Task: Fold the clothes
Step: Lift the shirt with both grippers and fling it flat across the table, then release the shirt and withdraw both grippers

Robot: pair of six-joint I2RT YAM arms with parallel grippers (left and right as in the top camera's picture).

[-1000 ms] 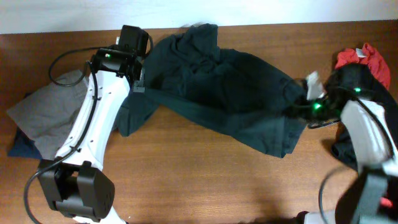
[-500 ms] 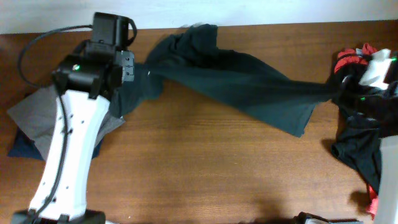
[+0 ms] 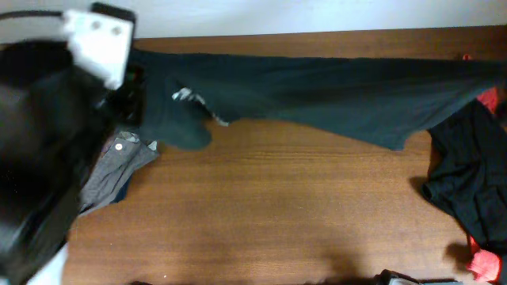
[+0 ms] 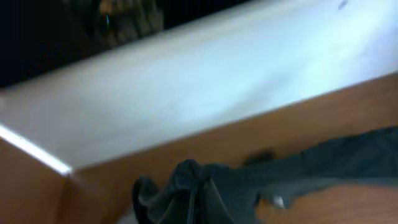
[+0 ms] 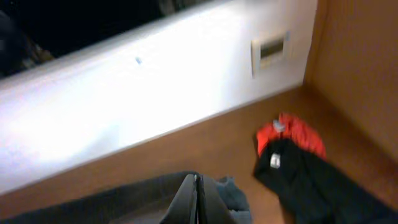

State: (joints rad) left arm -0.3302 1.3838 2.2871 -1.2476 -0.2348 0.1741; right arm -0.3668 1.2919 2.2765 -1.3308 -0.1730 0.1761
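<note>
t-shirt (image 3: 317,87), dark, spans the far side of the table (image 3: 277,214) as a taut band; left gripper (image 4: 198,194) and right gripper (image 5: 196,196) each pinch one end, jaws pressed together on cloth.

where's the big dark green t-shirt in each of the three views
overhead: the dark green T-shirt is stretched left to right along the far edge of the wooden table
left wrist: the shirt sits bottom centre, bunched, trailing right
right wrist: the shirt lies bottom left, reaching bottom centre
shared landmark: the white wall behind the table
</note>
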